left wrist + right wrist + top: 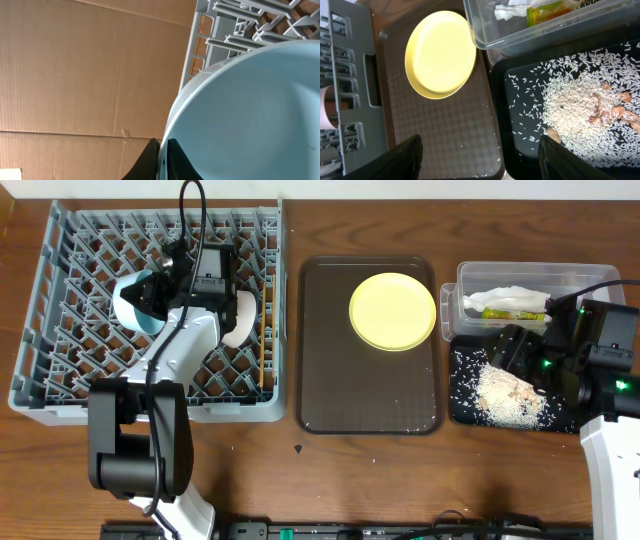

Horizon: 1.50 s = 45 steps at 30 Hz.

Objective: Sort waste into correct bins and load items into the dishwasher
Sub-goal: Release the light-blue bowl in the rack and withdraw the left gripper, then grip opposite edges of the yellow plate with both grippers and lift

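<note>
My left gripper (pixel 150 292) is shut on the rim of the light blue bowl (pixel 130 305), which it holds tilted over the grey dish rack (pixel 60 310). In the left wrist view one black finger sits on each side of the bowl's rim (pixel 250 110). A white bowl (pixel 240 320) and chopsticks (pixel 265 330) stand in the rack. The yellow plate (pixel 392 311) lies on the brown tray (pixel 330 380). My right gripper (pixel 515 355) hangs open and empty over the edge between the brown tray (pixel 445 135) and the black tray (pixel 520 145).
The clear tub (pixel 470 280) at the back right holds the white napkin (pixel 510 297) and the green-and-orange wrapper (pixel 500 311). A heap of rice scraps (pixel 510 400) fills the black tray (pixel 462 380). A few grains lie scattered on the brown tray.
</note>
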Motion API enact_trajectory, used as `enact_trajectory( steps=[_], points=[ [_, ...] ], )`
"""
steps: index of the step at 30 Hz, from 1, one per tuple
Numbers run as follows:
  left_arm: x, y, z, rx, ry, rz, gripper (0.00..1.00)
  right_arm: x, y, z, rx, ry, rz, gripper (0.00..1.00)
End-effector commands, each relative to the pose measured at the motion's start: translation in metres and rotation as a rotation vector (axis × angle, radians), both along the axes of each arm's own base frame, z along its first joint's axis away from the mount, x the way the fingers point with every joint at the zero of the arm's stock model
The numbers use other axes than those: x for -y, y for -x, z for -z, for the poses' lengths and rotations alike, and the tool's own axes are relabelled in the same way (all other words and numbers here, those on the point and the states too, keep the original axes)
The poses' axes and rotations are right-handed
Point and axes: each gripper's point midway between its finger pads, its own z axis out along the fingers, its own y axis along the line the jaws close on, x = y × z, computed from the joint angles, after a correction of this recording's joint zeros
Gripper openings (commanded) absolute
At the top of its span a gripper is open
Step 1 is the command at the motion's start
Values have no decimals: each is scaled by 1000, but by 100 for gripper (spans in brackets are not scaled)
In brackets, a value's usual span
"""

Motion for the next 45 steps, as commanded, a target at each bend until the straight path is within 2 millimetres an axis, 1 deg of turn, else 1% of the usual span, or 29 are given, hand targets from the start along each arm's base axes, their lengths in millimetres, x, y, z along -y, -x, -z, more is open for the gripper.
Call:
enact_trajectory(
  steps=[1, 2, 3, 5, 6, 7, 11, 13, 16, 18, 19, 22, 27, 28, 30, 32, 33, 35, 37, 39, 40, 42, 44, 45],
  points=[
    [5, 0, 14, -40, 2, 17, 9, 1, -1, -2, 5, -10, 11, 72],
    [9, -2, 16, -42, 12, 33, 10, 1, -1, -2, 6, -10, 11, 72],
    [13, -4, 18, -43, 22, 49, 13, 1, -1, -2, 6, -10, 11, 72],
    [23, -8, 19, -44, 30, 77, 17, 1, -1, -2, 6, -10, 11, 72],
    [28, -9, 20, -45, 34, 91, 21, 1, -1, -2, 6, -10, 11, 72],
    [39, -12, 20, -45, 35, 119, 28, 1, -1, -2, 5, -10, 11, 72],
    [55, -15, 20, -46, 34, 157, 40, 1, -1, -2, 5, -11, 10, 72],
    [60, -15, 19, -45, 28, 165, 47, 1, -1, -2, 5, -11, 10, 72],
    [66, -15, 12, -10, 24, 168, 53, 1, -1, -2, 5, -11, 10, 72],
    [72, -15, 5, 52, 44, 175, 60, 1, -1, -2, 3, -11, 11, 72],
    [78, -15, 1, 78, 59, 190, 63, 1, -1, -2, 3, -11, 11, 72],
    [96, -17, -8, 105, 90, 247, 67, 1, -1, -2, 3, -11, 11, 71],
    [143, -17, -34, 185, 181, 397, 68, 1, 0, -2, 2, -11, 11, 71],
    [157, -15, -42, 219, 219, 440, 68, 1, 0, -2, 2, -11, 11, 71],
    [181, -10, -47, 253, 308, 515, 68, 1, 0, -2, -1, -12, 11, 71],
    [212, -4, -43, 245, 448, 616, 68, 1, 0, -1, -3, -12, 11, 72],
    [233, 1, -37, 237, 556, 673, 68, 1, 1, -1, -5, -12, 11, 71],
    [272, 12, -25, 216, 788, 757, 68, 1, 1, -1, -8, -13, 11, 71],
    [317, 25, -11, 180, 1072, 809, 68, 0, 2, 0, -11, -13, 11, 72],
    [358, 39, 0, 105, 1331, 851, 68, 0, 3, 0, -14, -14, 10, 72],
    [374, 46, 4, 64, 1427, 864, 68, 0, 3, 1, -17, -14, 10, 72],
    [389, 54, 8, 20, 1524, 860, 67, 0, 4, 1, -21, -15, 10, 72],
    [399, 61, 5, -9, 1601, 871, 68, 0, 6, 2, -31, -17, 10, 72],
    [404, 64, 2, -22, 1626, 886, 74, 0, 7, 3, -35, -17, 10, 72]
  ],
)
